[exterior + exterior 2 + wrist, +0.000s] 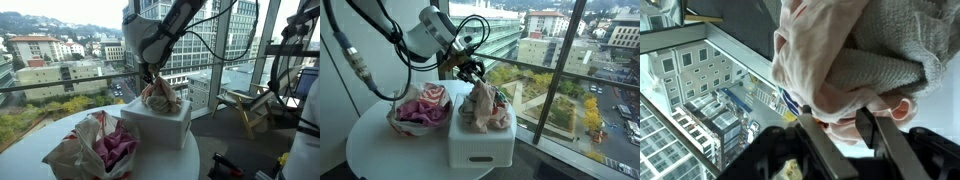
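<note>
Hand [472,72] hangs directly above the crumpled cloths [485,108], tips down. Cloths lie heaped on the white box [480,148], on the round tabletop [375,150]. In the wrist view the fingers [812,128] are partly spread, with a fold lying loose between them. Pink cloth pile [420,105] sits beside the box.

The cloth [485,108] is seen in pale pink and beige, and a grey, towel-like part of it is shown in the wrist view. The box [480,148] beneath it is plain white, and the table [382,150] is white too. The pile [420,106] beside the box is coloured in magenta and soft pink, mixed with white. The gripper [835,118] is black, with dark grey fingers. The arm [425,30] is white and light grey, and the cables [355,62] along it are black. A red-and-white pattern can be made out on the bag holding the pile.
</note>
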`<action>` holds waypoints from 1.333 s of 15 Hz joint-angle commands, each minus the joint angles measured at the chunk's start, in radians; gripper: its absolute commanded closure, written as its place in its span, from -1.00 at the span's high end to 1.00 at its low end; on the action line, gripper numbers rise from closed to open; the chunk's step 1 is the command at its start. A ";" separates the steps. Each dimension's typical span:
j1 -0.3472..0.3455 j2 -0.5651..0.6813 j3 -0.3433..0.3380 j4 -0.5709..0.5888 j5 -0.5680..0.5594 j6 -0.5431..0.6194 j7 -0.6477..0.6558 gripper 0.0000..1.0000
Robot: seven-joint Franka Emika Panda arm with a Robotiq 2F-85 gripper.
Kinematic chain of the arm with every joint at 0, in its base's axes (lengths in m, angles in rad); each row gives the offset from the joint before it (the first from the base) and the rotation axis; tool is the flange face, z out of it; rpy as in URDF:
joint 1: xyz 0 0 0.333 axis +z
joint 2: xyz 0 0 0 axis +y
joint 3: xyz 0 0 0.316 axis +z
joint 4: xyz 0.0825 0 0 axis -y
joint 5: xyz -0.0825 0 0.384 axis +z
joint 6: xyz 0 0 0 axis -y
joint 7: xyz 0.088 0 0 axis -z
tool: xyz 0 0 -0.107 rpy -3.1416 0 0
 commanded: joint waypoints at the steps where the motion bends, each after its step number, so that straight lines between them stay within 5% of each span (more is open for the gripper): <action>1: -0.009 -0.040 0.007 0.000 0.226 -0.052 -0.118 0.59; 3: -0.014 -0.035 0.003 0.002 0.369 -0.071 -0.198 0.90; 5: -0.016 -0.022 -0.002 0.010 0.480 -0.087 -0.250 1.00; 12: -0.004 -0.021 -0.056 -0.023 0.326 -0.046 -0.098 0.98; 20: -0.028 -0.051 -0.097 -0.066 0.326 -0.034 -0.059 1.00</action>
